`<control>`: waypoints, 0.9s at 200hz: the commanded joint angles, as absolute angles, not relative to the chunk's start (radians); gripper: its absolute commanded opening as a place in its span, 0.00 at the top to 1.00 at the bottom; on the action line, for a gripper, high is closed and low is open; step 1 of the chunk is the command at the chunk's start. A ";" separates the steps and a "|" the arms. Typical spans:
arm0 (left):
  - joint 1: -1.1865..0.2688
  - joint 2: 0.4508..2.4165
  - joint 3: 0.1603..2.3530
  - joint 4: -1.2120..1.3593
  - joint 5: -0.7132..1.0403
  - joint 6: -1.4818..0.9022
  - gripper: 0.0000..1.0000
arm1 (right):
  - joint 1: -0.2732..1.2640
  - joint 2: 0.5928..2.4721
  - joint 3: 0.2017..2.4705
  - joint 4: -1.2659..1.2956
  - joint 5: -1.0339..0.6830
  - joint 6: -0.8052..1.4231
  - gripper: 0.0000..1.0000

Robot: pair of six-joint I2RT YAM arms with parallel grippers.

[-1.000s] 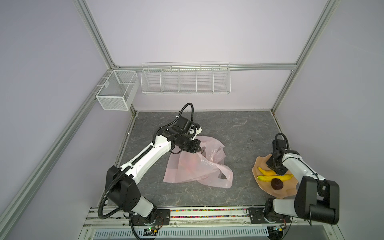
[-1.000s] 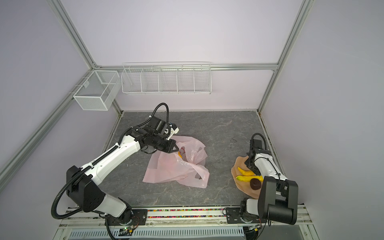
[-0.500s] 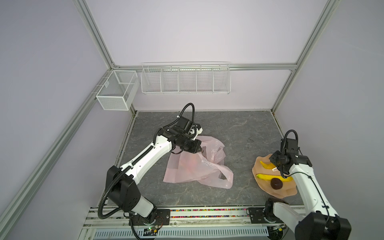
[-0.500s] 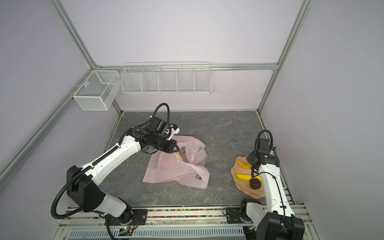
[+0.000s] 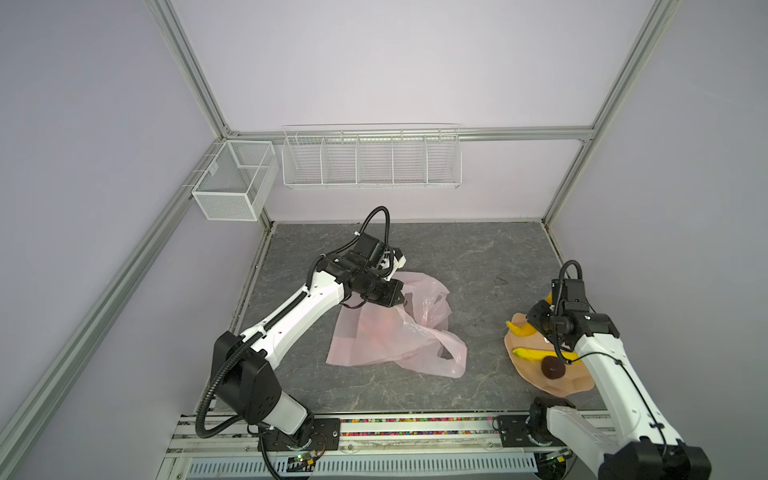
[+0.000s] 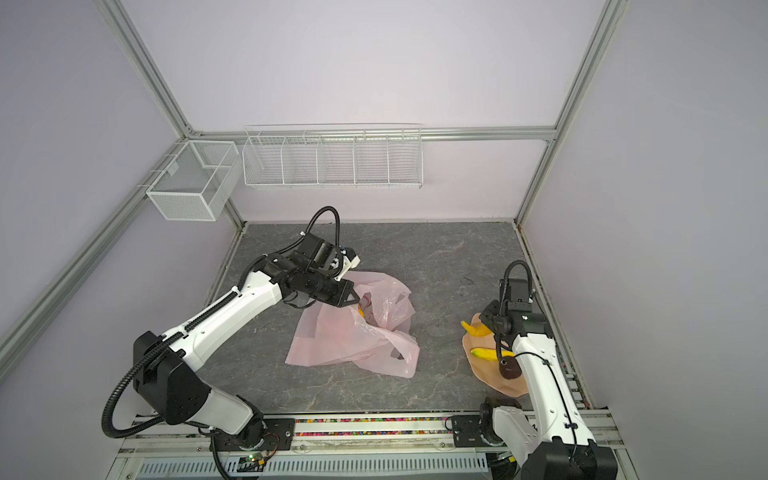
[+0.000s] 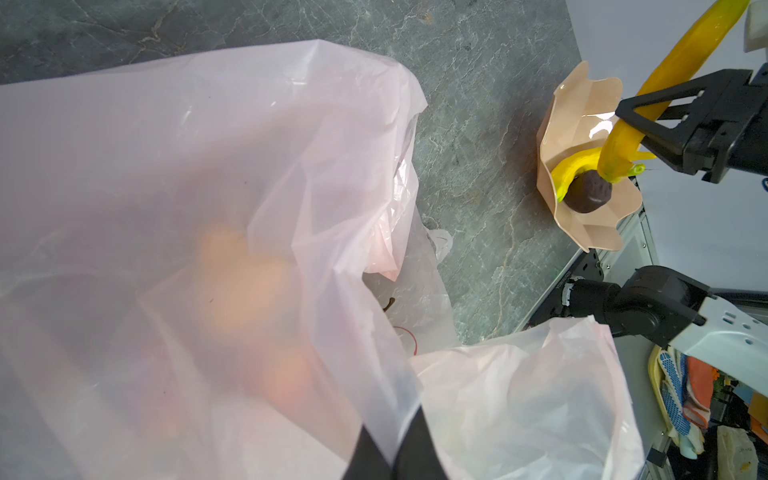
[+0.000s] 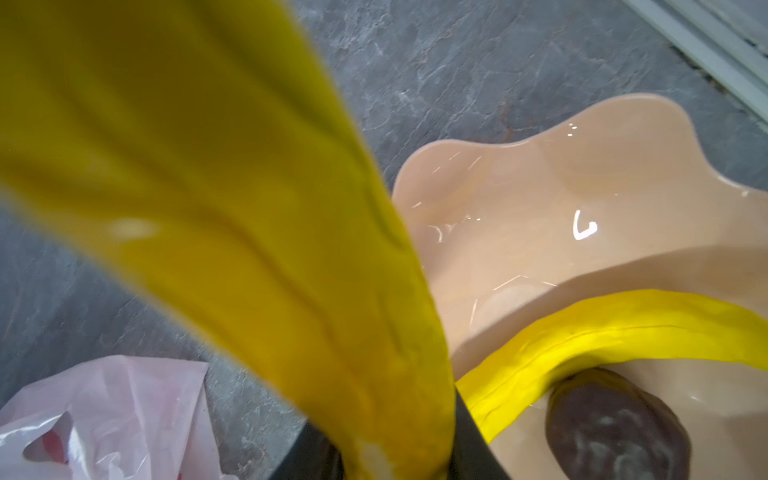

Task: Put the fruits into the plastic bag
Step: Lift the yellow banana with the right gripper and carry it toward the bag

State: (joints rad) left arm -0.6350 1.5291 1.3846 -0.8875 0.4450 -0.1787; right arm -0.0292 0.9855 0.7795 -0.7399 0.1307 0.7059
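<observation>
My left gripper (image 5: 398,297) (image 7: 392,453) is shut on the rim of the pale-pink plastic bag (image 5: 395,332) (image 6: 353,336), holding its mouth up off the table. Blurred orange fruits (image 7: 239,282) show through the film, and a bit of yellow (image 6: 364,312) shows inside the mouth. Above the peach plate (image 5: 559,384) (image 8: 540,199), my right gripper (image 5: 536,323) (image 8: 395,457) is shut on a yellow banana (image 5: 518,329) (image 8: 249,208) (image 7: 681,62). A second banana (image 5: 536,354) (image 8: 623,332) and a dark brown-purple fruit (image 5: 552,368) (image 8: 615,428) lie on the plate.
A wire rack (image 5: 372,158) hangs on the back wall and a mesh basket on the left wall, above the grey marbled table (image 5: 478,266). The plate sits near the right frame rail (image 5: 555,245). Grey tabletop separates bag and plate.
My right arm has risen from the plate with the banana in its grip and now stands higher. The left arm and the bag have stayed put.
</observation>
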 commanded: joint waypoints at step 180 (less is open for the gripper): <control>-0.644 1.505 1.418 -0.885 0.461 -0.176 1.00 | 0.477 1.105 0.745 -0.328 0.148 0.833 0.84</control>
State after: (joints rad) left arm -0.6399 1.5291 1.3849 -0.8875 0.4469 -0.1787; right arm 0.4274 1.0897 0.7403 -0.3668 0.0975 0.8009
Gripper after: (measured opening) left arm 0.047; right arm 0.316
